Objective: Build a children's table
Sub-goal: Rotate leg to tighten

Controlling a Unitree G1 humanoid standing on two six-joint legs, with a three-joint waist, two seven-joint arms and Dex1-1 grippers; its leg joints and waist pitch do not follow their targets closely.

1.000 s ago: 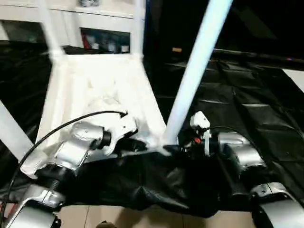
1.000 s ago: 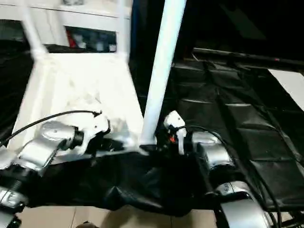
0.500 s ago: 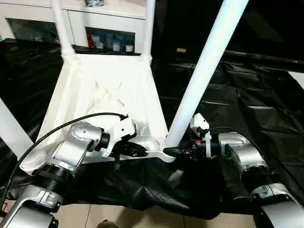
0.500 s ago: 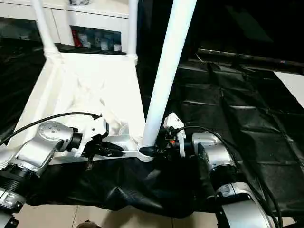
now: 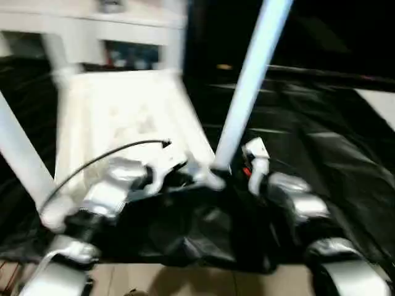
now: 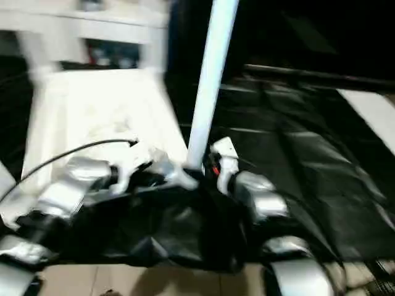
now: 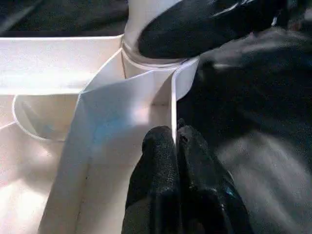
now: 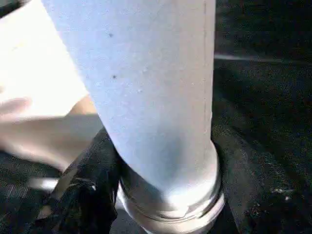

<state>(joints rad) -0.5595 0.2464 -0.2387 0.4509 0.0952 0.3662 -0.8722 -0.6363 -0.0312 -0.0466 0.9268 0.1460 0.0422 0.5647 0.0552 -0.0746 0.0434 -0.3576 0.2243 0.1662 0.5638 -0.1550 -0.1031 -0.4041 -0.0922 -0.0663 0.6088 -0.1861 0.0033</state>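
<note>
The white children's table top (image 5: 123, 117) lies upside down on a black sheet, with legs standing up from its corner sockets. At the near right corner, my left gripper (image 7: 175, 139) is shut on the thin upright rim of the top, just beside the socket. The near right leg (image 5: 247, 80) rises from that socket. My right gripper (image 5: 229, 179) is at its base from the other side. One of its black fingers (image 8: 92, 195) presses against the leg just above the socket collar, and the other finger is on the leg's opposite side.
The near left leg (image 5: 21, 154) and two far legs (image 5: 55, 55) (image 5: 176, 43) stand up around the top. A white cabinet (image 5: 123, 37) stands behind. The black sheet (image 5: 321, 135) spreads to the right, and tan floor (image 5: 185, 283) shows at the near edge.
The whole picture has shifted and blurred, so the camera moved. Both grippers stay at the near right corner, the left on the rim and the right at the leg's base.
</note>
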